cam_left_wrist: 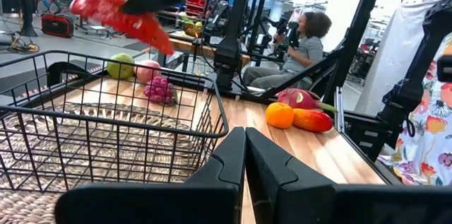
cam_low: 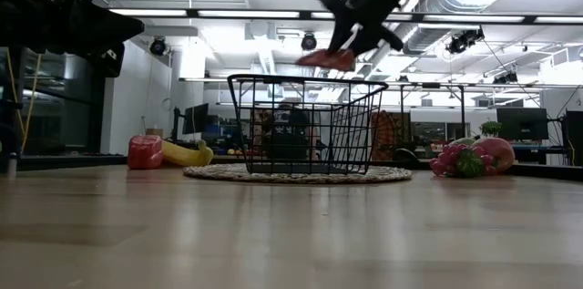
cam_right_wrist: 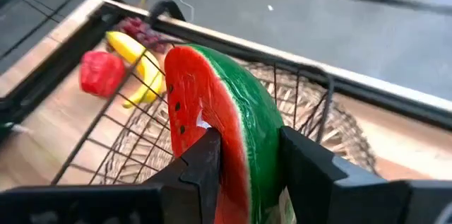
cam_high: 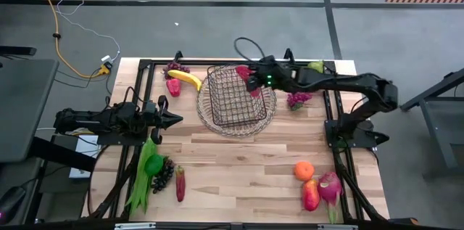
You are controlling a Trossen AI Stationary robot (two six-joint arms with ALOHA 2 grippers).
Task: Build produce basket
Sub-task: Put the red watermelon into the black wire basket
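Watermelon slice (cam_right_wrist: 219, 118) pinched between right gripper (cam_right_wrist: 247, 157) fingers above the basket (cam_high: 233, 96); left gripper (cam_left_wrist: 245, 155) fingers shut, empty

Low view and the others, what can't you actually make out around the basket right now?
- Basket floor: low view, mesh and wicker tray block it.
- Watermelon slice lower part: right wrist view, right pincer covers it.
- Grapes: high view, too small.

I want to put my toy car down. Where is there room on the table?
The middle of the table is bare, between the basket, the green beans and the orange. It is crowded by the banana and by the dragon fruit.
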